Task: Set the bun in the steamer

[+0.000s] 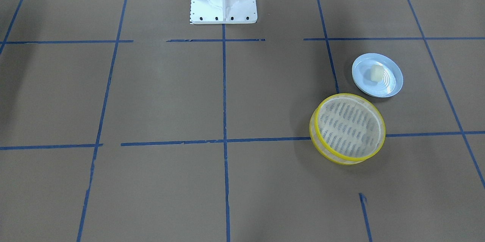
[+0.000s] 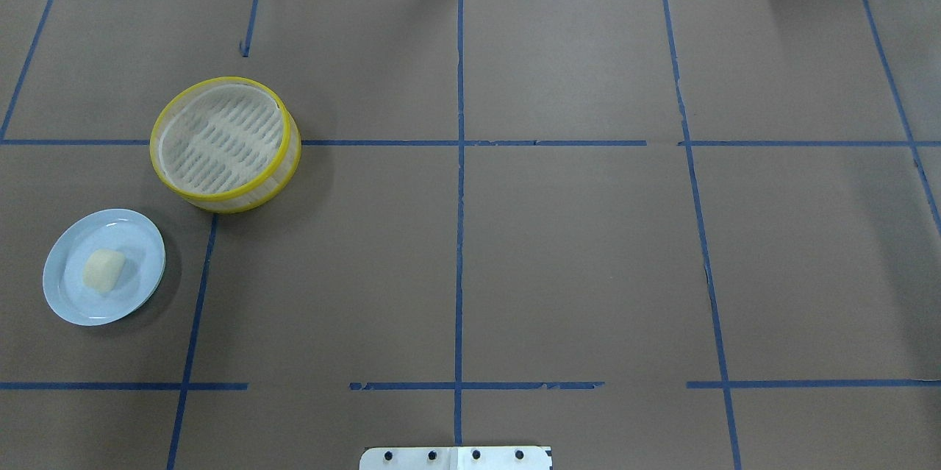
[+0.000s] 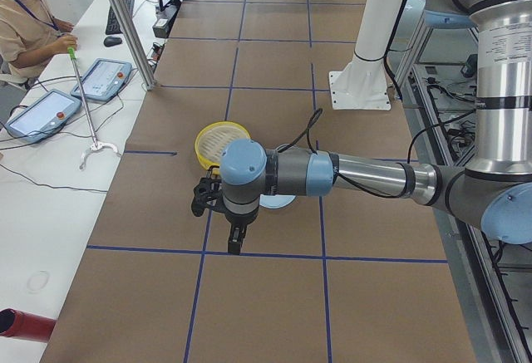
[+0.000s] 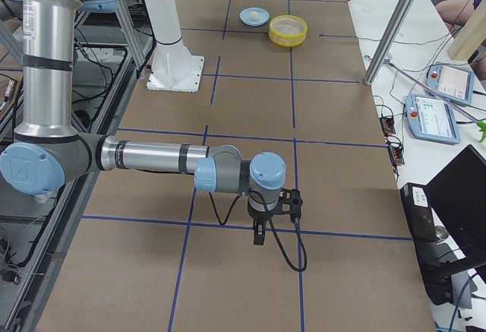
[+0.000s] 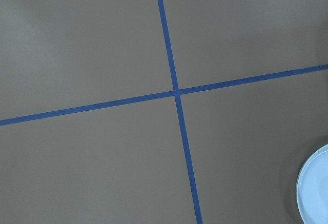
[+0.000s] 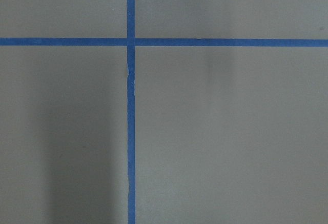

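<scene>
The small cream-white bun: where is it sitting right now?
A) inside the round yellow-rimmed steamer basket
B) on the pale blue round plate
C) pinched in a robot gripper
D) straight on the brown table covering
B: the small cream-white bun lies on the pale blue round plate, while the round yellow-rimmed steamer basket beside it holds nothing.
</scene>
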Controlling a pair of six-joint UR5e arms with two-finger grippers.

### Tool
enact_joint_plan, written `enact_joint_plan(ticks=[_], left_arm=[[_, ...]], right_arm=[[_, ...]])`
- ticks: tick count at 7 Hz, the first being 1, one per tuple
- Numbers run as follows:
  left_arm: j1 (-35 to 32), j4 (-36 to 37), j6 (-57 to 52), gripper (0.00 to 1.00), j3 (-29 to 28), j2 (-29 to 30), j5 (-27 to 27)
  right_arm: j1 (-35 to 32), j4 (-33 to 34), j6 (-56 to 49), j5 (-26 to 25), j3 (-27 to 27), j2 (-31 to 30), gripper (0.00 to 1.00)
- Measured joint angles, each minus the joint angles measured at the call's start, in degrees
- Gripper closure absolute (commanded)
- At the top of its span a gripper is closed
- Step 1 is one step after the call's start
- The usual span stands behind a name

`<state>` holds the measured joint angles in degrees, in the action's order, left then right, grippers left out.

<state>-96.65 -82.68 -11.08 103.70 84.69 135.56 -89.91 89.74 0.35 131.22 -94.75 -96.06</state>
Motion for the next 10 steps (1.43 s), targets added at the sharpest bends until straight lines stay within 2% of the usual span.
enact_joint_plan(ticks=[3,4,5,6,7,10], left_arm=[[0.5,3.0,-0.7,0.00,-1.1,1.7,-0.4],[0.8,0.0,-0.6,0.00,-2.6,2.3,-0.4],[2.0,-6.9,0.3,0.00,-4.7,2.3,-0.3],[5.1,-13.6,3.8,0.00,-6.1,2.5,0.0],[10.1,-16.6,10.9,0.00,-4.9,3.3,0.0],[23.5,-19.2,34.6,0.01,-0.2,8.2,-0.6]], right_arm=[[0.0,0.0,0.0,0.0,0.0,0.0,0.00],[0.0,0.0,0.0,0.0,0.0,0.0,0.00],[0.0,0.0,0.0,0.0,0.0,0.0,0.00],[0.0,0.0,0.0,0.0,0.0,0.0,0.00],[0.0,0.0,0.0,0.0,0.0,0.0,0.00],[0.0,0.0,0.0,0.0,0.0,0.0,0.00]])
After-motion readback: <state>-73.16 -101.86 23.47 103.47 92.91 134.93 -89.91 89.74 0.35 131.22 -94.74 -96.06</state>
